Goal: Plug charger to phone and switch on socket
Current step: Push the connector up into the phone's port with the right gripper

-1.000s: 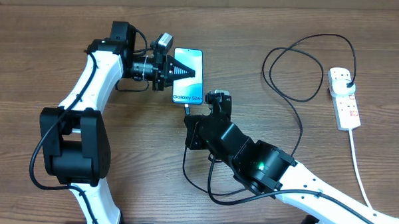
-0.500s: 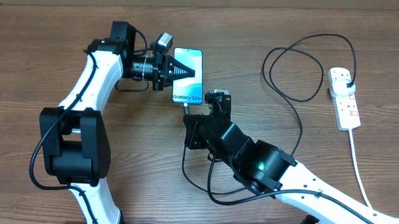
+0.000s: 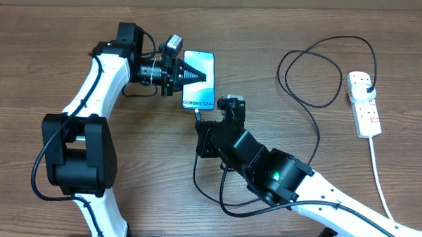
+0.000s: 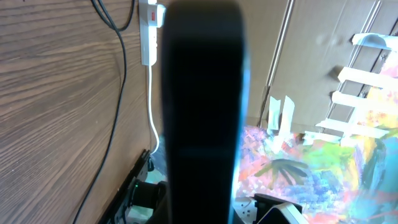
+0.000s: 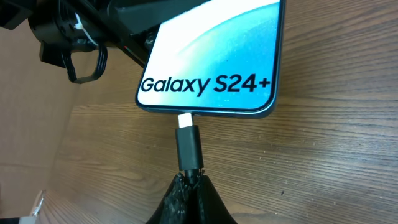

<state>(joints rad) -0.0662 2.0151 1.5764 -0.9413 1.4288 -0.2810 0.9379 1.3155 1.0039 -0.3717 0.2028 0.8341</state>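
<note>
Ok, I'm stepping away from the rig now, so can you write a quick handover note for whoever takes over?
Left tool: shut, tip over the phone screen, apparently steadying it.
Right tool: shut on the charger's connector at the phone's bottom port; bare metal shows, so not fully seated.
Done: charger's plug sits in the socket, far right of the table.
To do: push connector home, switch socket on; switch state unreadable.

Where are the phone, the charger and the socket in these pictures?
phone (image 5: 217, 50), right wrist view, on its blue screen.
charger (image 5: 188, 148), right wrist view, on its black connector below the phone.
socket (image 3: 365, 104), overhead view, on its white body.
</note>
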